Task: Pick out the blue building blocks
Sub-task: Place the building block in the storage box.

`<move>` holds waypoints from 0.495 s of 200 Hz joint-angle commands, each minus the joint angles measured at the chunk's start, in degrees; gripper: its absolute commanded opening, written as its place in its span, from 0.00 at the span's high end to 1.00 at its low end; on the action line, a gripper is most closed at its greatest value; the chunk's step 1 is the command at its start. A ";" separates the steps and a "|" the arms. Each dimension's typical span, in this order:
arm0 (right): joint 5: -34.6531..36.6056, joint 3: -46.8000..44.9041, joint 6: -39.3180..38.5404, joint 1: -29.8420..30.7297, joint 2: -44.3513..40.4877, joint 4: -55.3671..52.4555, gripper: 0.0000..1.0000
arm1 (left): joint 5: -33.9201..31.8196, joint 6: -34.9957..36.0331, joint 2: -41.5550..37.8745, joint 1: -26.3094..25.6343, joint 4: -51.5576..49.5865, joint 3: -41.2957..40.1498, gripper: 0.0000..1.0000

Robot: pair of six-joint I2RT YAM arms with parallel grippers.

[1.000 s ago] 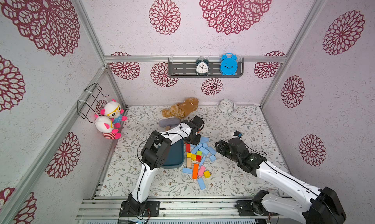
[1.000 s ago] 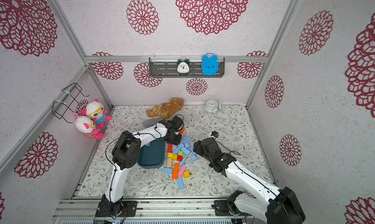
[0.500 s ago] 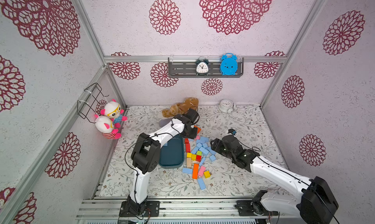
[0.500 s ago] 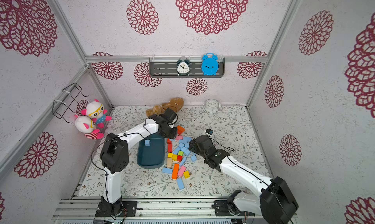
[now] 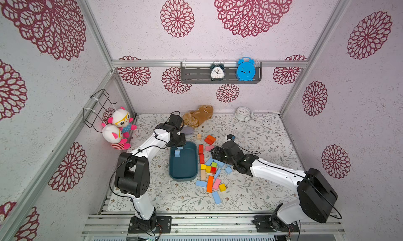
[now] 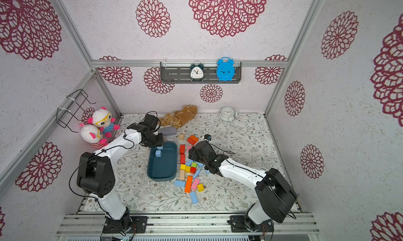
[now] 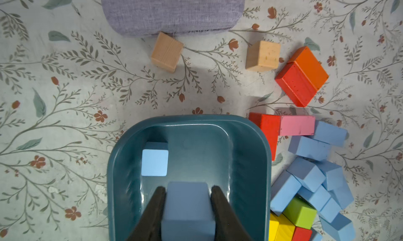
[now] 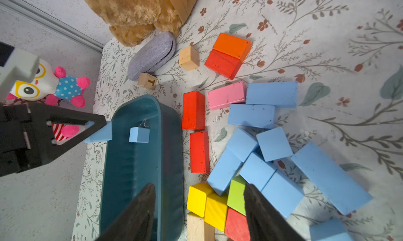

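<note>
One blue cube (image 7: 154,161) in teal tray (image 7: 189,118), left claw (image 7: 188,188) grasping second cube (image 7: 187,213), right claw (image 8: 198,185) released over yellow blocks (image 8: 216,209)

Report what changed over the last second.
The left gripper, shut on a blue cube, swung from beside the block pile to above the far end of the teal tray. The right gripper, open, advanced over the pile toward the tray. Nothing was newly gripped or released. The tray and the pile stayed put.
</note>
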 commanded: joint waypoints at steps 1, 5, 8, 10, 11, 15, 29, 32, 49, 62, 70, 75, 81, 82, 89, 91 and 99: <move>-1.29 2.41 -0.98 0.47 1.09 1.69 0.33 | -0.33 -0.75 2.17 0.05 3.18 0.18 0.77; -1.42 2.65 -1.10 0.47 1.39 1.56 0.33 | -0.21 -0.82 2.52 0.08 3.37 0.14 0.76; -1.48 2.79 -1.11 0.47 1.59 1.45 0.33 | -0.20 -0.88 2.81 0.12 3.47 0.14 0.76; -1.46 2.94 -1.18 0.54 1.70 1.36 0.33 | -0.11 -0.89 2.94 0.11 3.61 0.14 0.76; -1.47 3.01 -1.19 0.55 1.77 1.35 0.33 | -0.13 -0.94 3.03 0.08 3.63 0.14 0.76; -1.57 3.22 -1.24 0.55 1.99 1.25 0.33 | -0.03 -1.12 3.31 0.09 3.65 0.18 0.76; -1.70 3.69 -1.29 0.65 2.74 1.40 0.33 | 0.91 -1.38 4.40 -0.02 3.81 0.48 0.75; -1.74 3.77 -1.29 0.69 2.87 1.54 0.33 | 0.96 -1.46 4.56 0.01 3.78 0.56 0.75; -2.12 4.21 -1.11 0.83 3.72 2.29 0.33 | 1.57 -1.71 5.69 -0.03 3.60 1.31 0.74; -2.51 5.11 -1.24 0.89 4.41 1.93 0.33 | 1.60 -1.81 6.18 0.00 3.51 1.41 0.73; -2.41 5.66 -1.42 1.06 4.82 1.61 0.33 | 1.60 -1.72 6.38 -0.03 3.44 1.22 0.72; -2.38 5.91 -1.46 1.16 4.98 1.47 0.33 | 1.35 -1.79 6.46 0.03 3.33 1.06 0.70; -2.42 6.14 -1.56 1.26 5.16 1.42 0.33 | 0.94 -1.78 6.47 -0.04 3.32 0.78 0.68; -2.39 6.19 -1.56 1.31 5.18 1.42 0.33 | 0.87 -1.78 6.47 0.01 3.35 0.72 0.67; -2.40 6.41 -1.65 1.43 5.33 1.42 0.33 | 0.40 -1.51 6.42 -0.04 3.48 0.50 0.65; -2.35 6.46 -1.62 1.44 5.40 1.38 0.32 | 0.24 -1.51 6.39 -0.04 3.48 0.43 0.64; -2.26 6.79 -1.71 1.57 5.60 1.18 0.32 | -0.33 -1.39 6.38 0.04 3.44 0.27 0.61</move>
